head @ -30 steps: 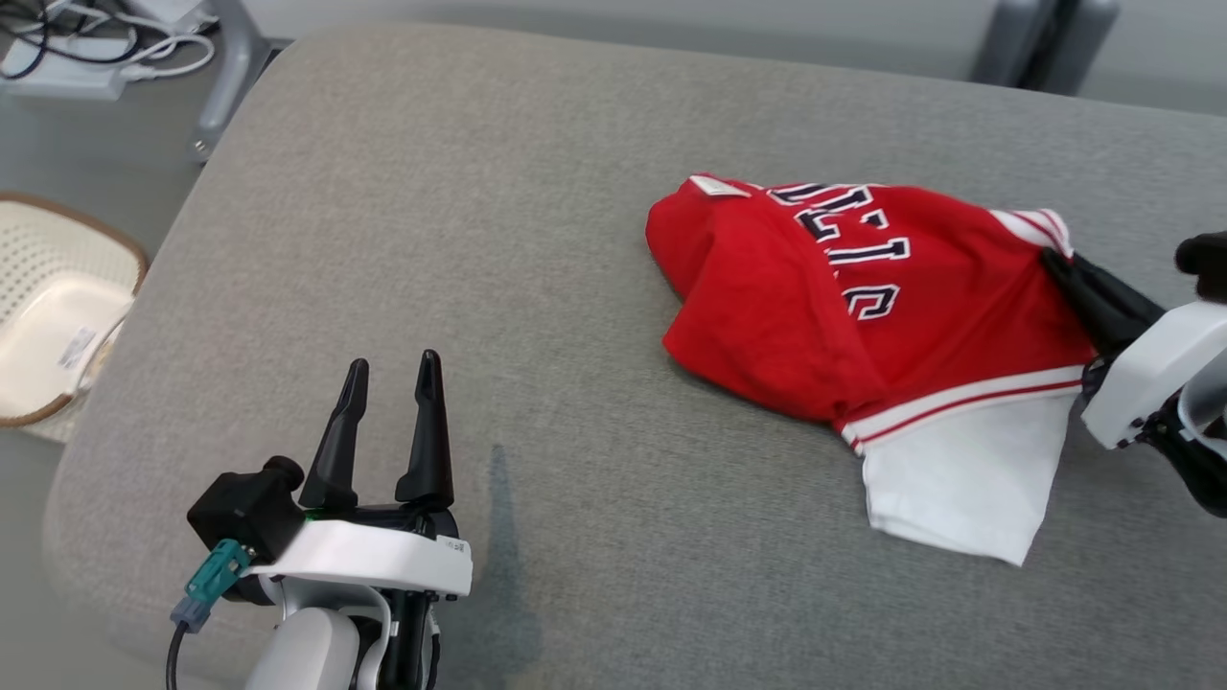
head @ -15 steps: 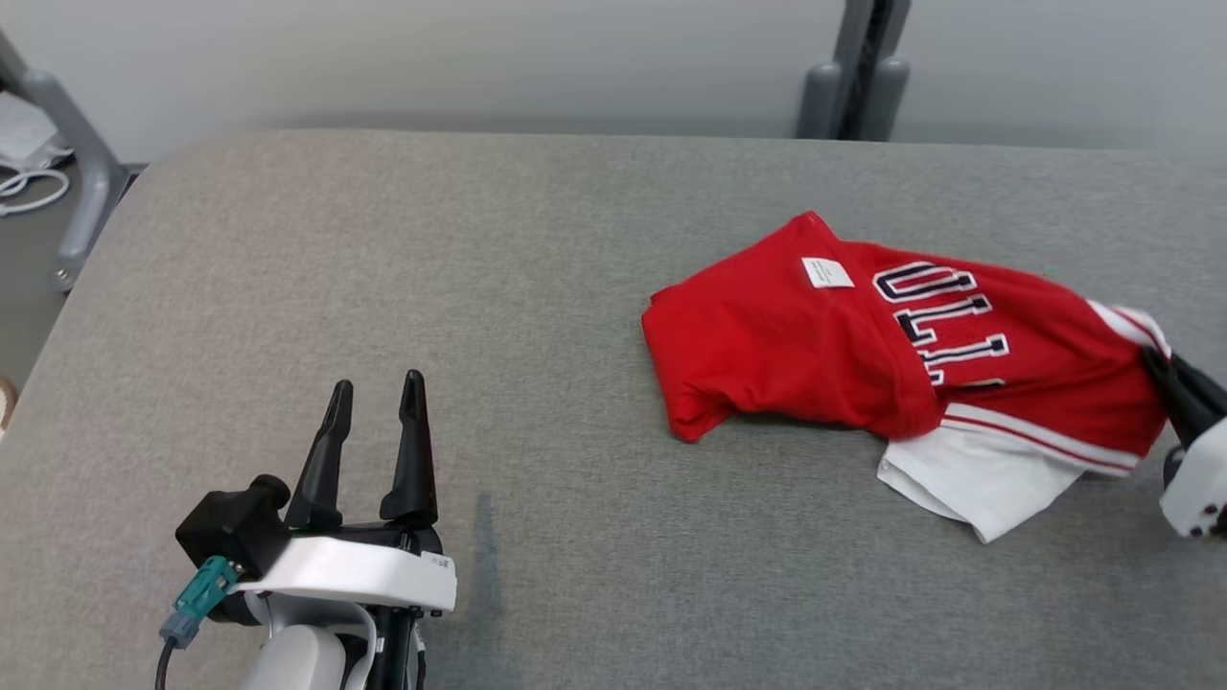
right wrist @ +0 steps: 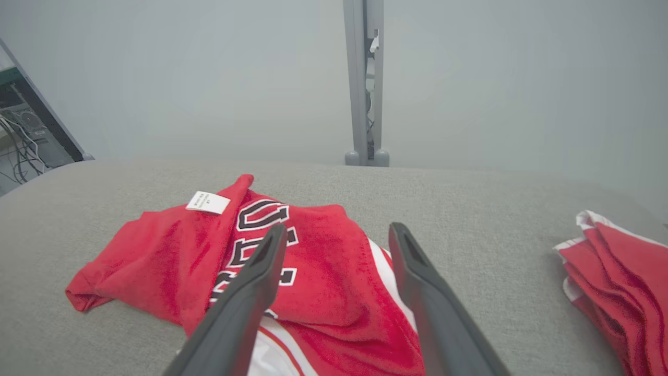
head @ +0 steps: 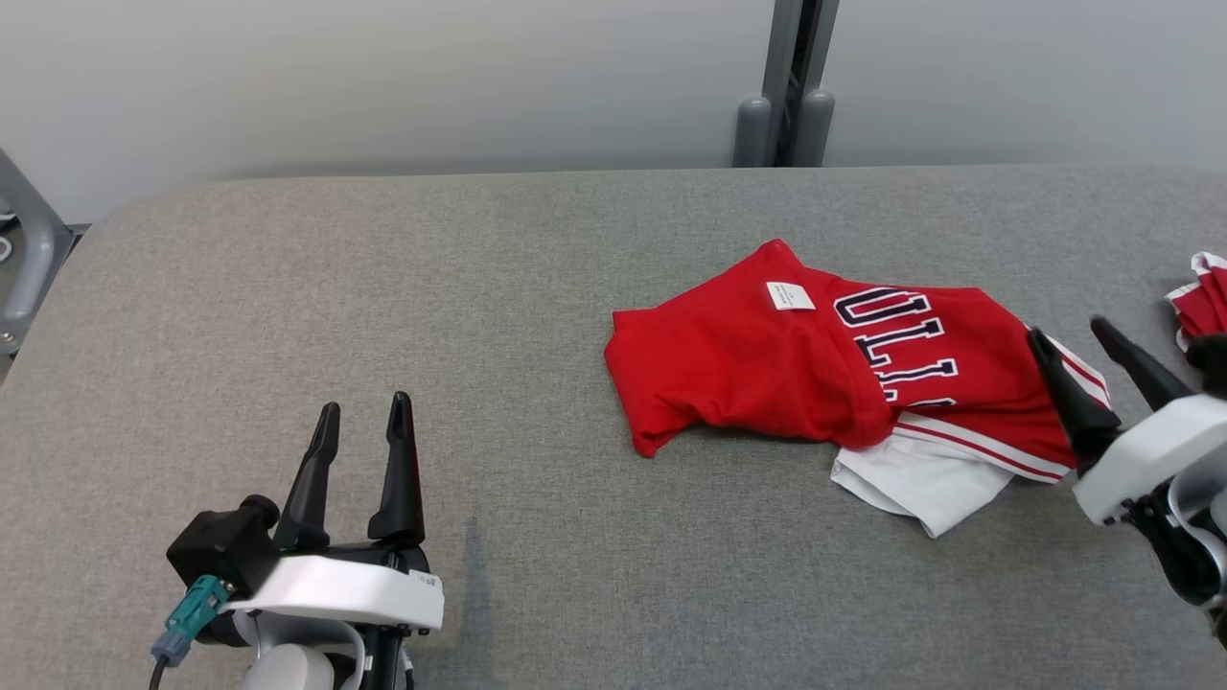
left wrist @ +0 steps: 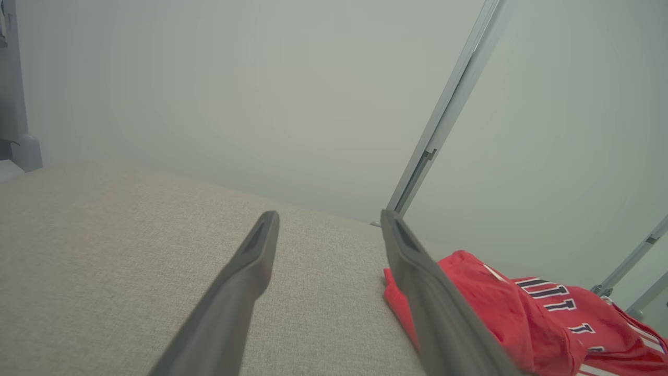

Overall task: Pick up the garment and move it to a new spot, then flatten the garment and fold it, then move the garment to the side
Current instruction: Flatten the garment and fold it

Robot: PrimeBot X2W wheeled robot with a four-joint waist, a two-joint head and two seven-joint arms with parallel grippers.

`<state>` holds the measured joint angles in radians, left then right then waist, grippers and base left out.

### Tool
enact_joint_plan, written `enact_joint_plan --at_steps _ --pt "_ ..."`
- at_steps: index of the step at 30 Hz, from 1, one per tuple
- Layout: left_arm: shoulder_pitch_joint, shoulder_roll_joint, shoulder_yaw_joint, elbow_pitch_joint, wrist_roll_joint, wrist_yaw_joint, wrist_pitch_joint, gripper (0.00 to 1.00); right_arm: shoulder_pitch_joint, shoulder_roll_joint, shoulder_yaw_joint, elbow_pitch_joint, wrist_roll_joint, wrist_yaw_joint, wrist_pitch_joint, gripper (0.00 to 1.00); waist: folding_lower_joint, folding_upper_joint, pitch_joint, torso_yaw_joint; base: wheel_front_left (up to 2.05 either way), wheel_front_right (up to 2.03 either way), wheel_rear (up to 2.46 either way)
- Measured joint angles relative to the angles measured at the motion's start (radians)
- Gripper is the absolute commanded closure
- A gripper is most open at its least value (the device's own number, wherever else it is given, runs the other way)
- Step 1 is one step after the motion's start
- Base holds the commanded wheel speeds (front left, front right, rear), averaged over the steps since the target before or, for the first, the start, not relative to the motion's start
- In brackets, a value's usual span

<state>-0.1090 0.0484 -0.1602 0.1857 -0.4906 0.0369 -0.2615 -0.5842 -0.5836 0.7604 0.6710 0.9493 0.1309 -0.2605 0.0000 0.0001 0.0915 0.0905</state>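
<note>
The garment [head: 767, 374] is a red jersey with navy lettering, a small white tag and a white sleeve, lying crumpled on the grey table [head: 479, 287] right of centre. My right gripper [head: 1066, 331] is open at the garment's right end, with its fingers apart over the striped trim. The right wrist view shows the garment [right wrist: 172, 261] spread below and between the open fingers of the right gripper [right wrist: 338, 227], nothing pinched. My left gripper [head: 366, 402] stands open and empty at the lower left, well away from the garment [left wrist: 522, 313]. In the left wrist view the left gripper [left wrist: 330, 214] points along the table.
Another red-and-white cloth [head: 1208, 292] lies at the table's right edge, close to my right gripper; it appears as a folded pile [right wrist: 621, 266] in the right wrist view. A grey post [head: 786, 96] stands behind the table, and a metal frame leg [head: 24, 259] at the far left.
My right gripper has opened and let go of the garment, which now rests on the table. The head camera has turned, shifting the whole picture. The left gripper stays open.
</note>
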Motion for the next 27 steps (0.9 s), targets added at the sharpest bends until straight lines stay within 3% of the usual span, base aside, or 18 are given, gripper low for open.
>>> enact_joint_plan --at_steps 7,12,17,27 --pt "0.002 0.000 0.000 -0.007 0.007 -0.002 0.000 0.00 0.151 0.078 -0.218 -0.236 -0.188 0.000 -0.001 0.00 0.0000 0.0000 -0.010 -0.015 0.00 0.00 0.00" --pt "0.004 0.000 -0.014 -0.010 0.007 -0.002 0.000 0.00 0.247 0.138 -0.277 -0.309 -0.269 0.000 -0.001 0.00 0.0000 0.0000 -0.009 -0.016 0.00 0.00 0.00" --pt "0.002 0.000 -0.040 -0.011 0.007 -0.005 0.000 0.00 0.252 0.162 -0.277 -0.324 -0.300 0.000 -0.001 0.00 0.0000 0.0000 0.009 0.004 0.00 0.00 0.00" --pt "-0.030 0.000 -0.114 -0.011 -0.002 0.004 0.000 0.00 0.028 0.102 -0.187 -0.201 -0.226 0.000 0.084 0.00 0.0000 0.0000 0.079 0.093 0.00 0.00 0.00"
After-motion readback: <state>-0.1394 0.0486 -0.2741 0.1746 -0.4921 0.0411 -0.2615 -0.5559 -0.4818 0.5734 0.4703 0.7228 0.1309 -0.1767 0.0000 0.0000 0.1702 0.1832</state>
